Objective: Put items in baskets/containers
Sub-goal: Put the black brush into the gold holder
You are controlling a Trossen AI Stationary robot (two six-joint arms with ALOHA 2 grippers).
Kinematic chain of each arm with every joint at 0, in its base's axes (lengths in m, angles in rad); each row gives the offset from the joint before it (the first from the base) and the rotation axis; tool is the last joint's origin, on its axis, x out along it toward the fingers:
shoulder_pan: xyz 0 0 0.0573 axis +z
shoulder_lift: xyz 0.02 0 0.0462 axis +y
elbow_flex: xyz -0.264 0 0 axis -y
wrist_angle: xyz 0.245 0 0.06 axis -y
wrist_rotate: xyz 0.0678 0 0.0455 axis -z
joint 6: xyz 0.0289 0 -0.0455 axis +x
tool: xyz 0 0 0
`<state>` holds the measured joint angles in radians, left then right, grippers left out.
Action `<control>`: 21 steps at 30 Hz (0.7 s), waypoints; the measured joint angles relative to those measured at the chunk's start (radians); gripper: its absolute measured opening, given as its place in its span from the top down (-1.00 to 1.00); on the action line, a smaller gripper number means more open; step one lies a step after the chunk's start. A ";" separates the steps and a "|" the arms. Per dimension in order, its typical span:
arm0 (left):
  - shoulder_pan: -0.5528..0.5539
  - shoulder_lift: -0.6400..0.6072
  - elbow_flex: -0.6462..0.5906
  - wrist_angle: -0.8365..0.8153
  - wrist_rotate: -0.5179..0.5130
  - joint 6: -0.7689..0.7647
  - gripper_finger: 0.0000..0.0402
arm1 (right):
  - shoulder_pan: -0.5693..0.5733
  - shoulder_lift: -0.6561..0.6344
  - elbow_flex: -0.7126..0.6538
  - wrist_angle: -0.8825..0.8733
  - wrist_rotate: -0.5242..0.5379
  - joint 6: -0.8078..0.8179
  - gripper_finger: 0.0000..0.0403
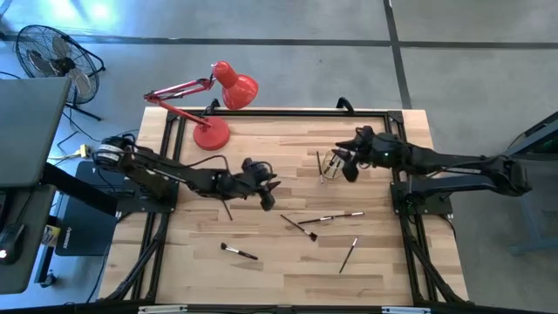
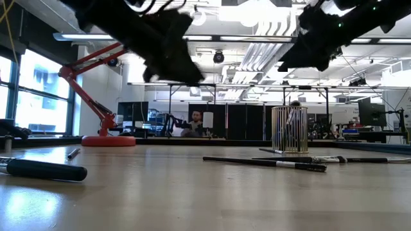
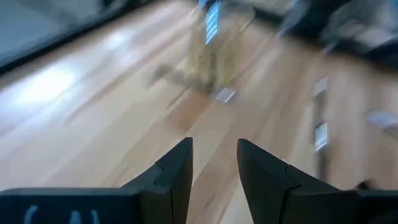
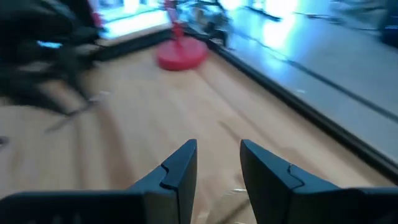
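Note:
The clear glass cup [image 1: 330,163] stands upright on the table at the far right of centre, with at least one brush standing in it. It also shows in the low view [image 2: 289,129] and, blurred, in the left wrist view [image 3: 208,43]. Several thin brushes lie flat on the wood: [image 1: 237,251], [image 1: 297,225], [image 1: 332,216], [image 1: 349,254]. My left gripper [image 1: 268,188] [image 3: 214,146] is open and empty above the table's middle, left of the cup. My right gripper [image 1: 347,167] [image 4: 217,146] is open and empty, close to the cup's right side.
A red desk lamp [image 1: 212,133] stands at the far left corner, its head [image 1: 235,87] over the far edge. Black frame rails [image 1: 410,218] run along the table's left, right and far sides. Bare wood lies at the near left [image 1: 192,270]. A person shows far behind the table [image 2: 196,123].

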<state>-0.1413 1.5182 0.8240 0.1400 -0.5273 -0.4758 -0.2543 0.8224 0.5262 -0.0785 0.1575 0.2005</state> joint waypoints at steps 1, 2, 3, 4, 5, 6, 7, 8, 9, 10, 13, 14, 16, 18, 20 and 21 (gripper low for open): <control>-0.005 -0.005 0.013 -0.078 -0.017 -0.041 0.38 | 0.000 -0.002 0.000 0.000 -0.033 0.000 0.42; -0.005 -0.011 0.025 -0.149 -0.037 -0.086 0.38 | 0.005 0.000 0.000 0.003 -0.061 0.000 0.42; -0.006 -0.014 0.041 -0.209 -0.052 -0.130 0.38 | 0.012 0.006 0.000 0.013 -0.082 0.000 0.42; -0.007 -0.014 0.057 -0.269 -0.059 -0.182 0.38 | 0.022 0.012 0.000 0.020 -0.094 0.000 0.42; -0.010 -0.020 0.065 -0.336 -0.058 -0.237 0.38 | 0.036 0.023 0.000 0.025 -0.102 -0.003 0.42; -0.011 -0.034 0.068 -0.415 -0.057 -0.292 0.38 | 0.054 0.038 0.000 0.044 -0.106 -0.007 0.42; -0.012 -0.045 0.070 -0.487 -0.058 -0.351 0.38 | 0.072 0.051 0.001 0.061 -0.107 -0.017 0.42; -0.012 -0.047 0.076 -0.531 -0.054 -0.413 0.38 | 0.091 0.065 0.000 0.065 -0.104 -0.023 0.42; -0.011 -0.046 0.081 -0.570 -0.045 -0.478 0.38 | 0.111 0.081 0.000 0.079 -0.098 -0.025 0.42; -0.010 -0.046 0.081 -0.634 -0.036 -0.544 0.38 | 0.129 0.099 0.000 0.103 -0.093 -0.025 0.42; -0.010 -0.044 0.076 -0.811 -0.020 -0.749 0.38 | 0.178 0.140 0.001 0.129 -0.067 -0.025 0.42; -0.010 -0.044 0.078 -0.867 -0.007 -0.823 0.38 | 0.194 0.156 0.000 0.145 -0.056 -0.025 0.42; -0.010 -0.045 0.078 -0.982 0.017 -0.956 0.38 | 0.223 0.177 0.001 0.150 -0.037 -0.026 0.42; -0.010 -0.044 0.077 -1.069 0.029 -1.075 0.38 | 0.252 0.203 0.000 0.162 -0.015 -0.025 0.42; -0.010 -0.044 0.077 -1.108 0.051 -1.151 0.38 | 0.280 0.222 0.000 0.157 0.021 -0.026 0.42; -0.010 -0.044 0.077 -1.111 0.060 -1.167 0.38 | 0.293 0.232 0.000 0.158 0.036 -0.026 0.42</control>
<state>-0.1513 1.4746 0.9009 -0.9712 -0.4672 -1.6432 0.0387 1.0540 0.5266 0.0795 0.1940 0.1749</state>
